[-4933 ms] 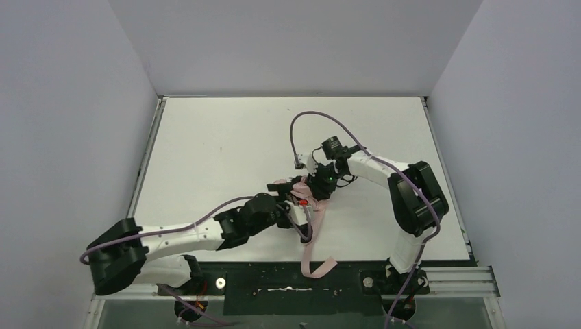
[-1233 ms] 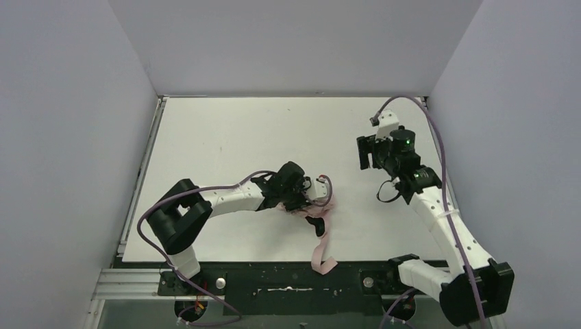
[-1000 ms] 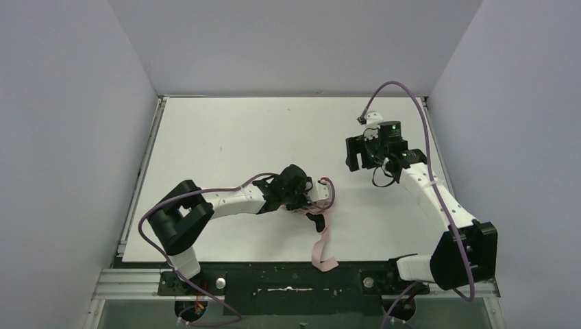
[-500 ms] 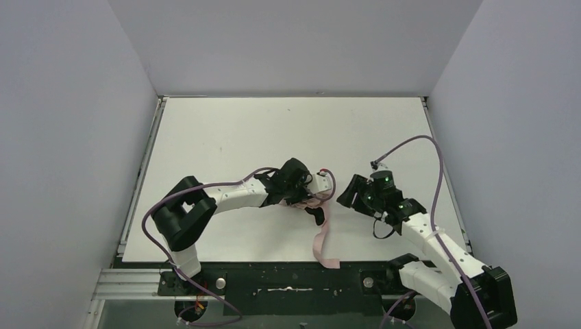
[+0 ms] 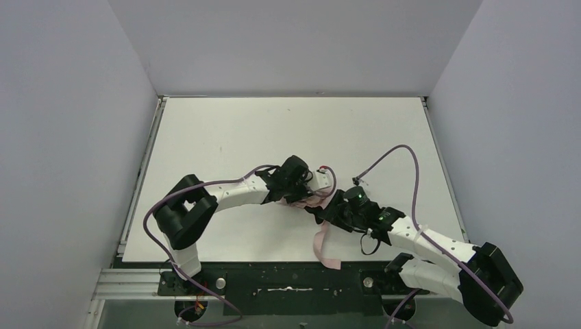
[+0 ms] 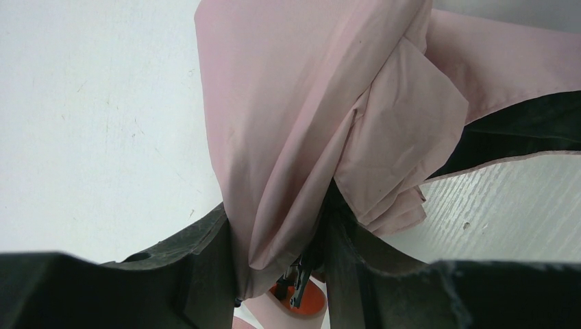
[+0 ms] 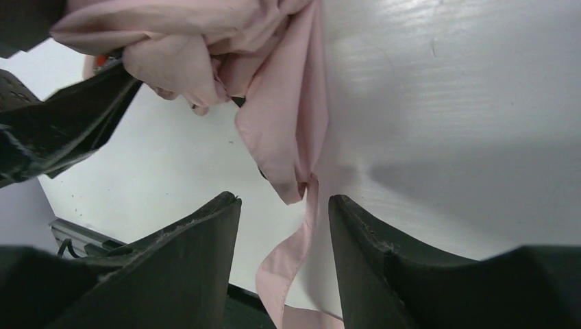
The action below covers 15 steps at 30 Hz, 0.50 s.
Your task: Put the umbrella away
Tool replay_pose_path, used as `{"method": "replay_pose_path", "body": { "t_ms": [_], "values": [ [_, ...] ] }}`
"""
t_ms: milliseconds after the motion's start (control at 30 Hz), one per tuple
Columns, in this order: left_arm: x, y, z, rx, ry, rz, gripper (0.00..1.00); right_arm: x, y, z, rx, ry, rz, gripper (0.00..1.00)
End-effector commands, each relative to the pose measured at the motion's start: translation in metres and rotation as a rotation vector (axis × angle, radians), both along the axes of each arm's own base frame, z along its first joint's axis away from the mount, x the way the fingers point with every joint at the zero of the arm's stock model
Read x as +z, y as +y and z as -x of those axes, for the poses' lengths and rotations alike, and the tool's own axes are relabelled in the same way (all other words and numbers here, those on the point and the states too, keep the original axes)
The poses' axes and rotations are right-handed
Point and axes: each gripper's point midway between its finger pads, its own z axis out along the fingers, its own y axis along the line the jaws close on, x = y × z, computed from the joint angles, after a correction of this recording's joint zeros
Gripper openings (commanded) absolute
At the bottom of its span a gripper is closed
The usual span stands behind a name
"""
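Observation:
The pale pink umbrella (image 5: 310, 201) lies bunched on the white table, near the front centre. Its pink strap (image 5: 322, 243) trails down to the table's front edge. My left gripper (image 5: 306, 194) is shut on the umbrella's folded fabric (image 6: 294, 137); an orange-red part (image 6: 301, 310) shows between the jaws below the cloth. My right gripper (image 5: 323, 214) is open, just right of the bunched fabric. In the right wrist view the strap (image 7: 291, 264) hangs between its spread fingers (image 7: 199, 240) without touching them, and the fabric (image 7: 205, 41) lies ahead. The shaft and handle are hidden.
The white table (image 5: 226, 137) is walled by grey panels at left, back and right. A black rail (image 5: 288, 281) runs along the front edge, where the strap end lies. Purple cables loop above both arms.
My right arm swung from the back right down and leftward to the umbrella, its open gripper now astride the strap. My left gripper came down and closed on the umbrella.

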Motion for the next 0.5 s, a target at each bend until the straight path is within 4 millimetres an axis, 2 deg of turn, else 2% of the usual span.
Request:
{"method": "replay_pose_path", "body": {
  "t_ms": [0,100,333,467],
  "values": [
    [-0.013,0.019,-0.002,0.047,0.039,-0.075,0.0,-0.002,-0.001,-0.001,-0.064,-0.006,0.013,0.51],
    [-0.012,0.019,-0.004,0.049,0.04,-0.073,0.0,-0.007,-0.004,0.0,-0.082,-0.011,0.02,0.5],
    [-0.014,0.019,-0.006,0.063,0.05,-0.084,0.0,-0.019,0.017,0.004,-0.046,0.022,-0.082,0.47],
    [-0.016,0.024,-0.013,0.11,0.063,-0.094,0.0,-0.026,0.021,0.006,-0.044,0.033,-0.108,0.34]
  ]
}}
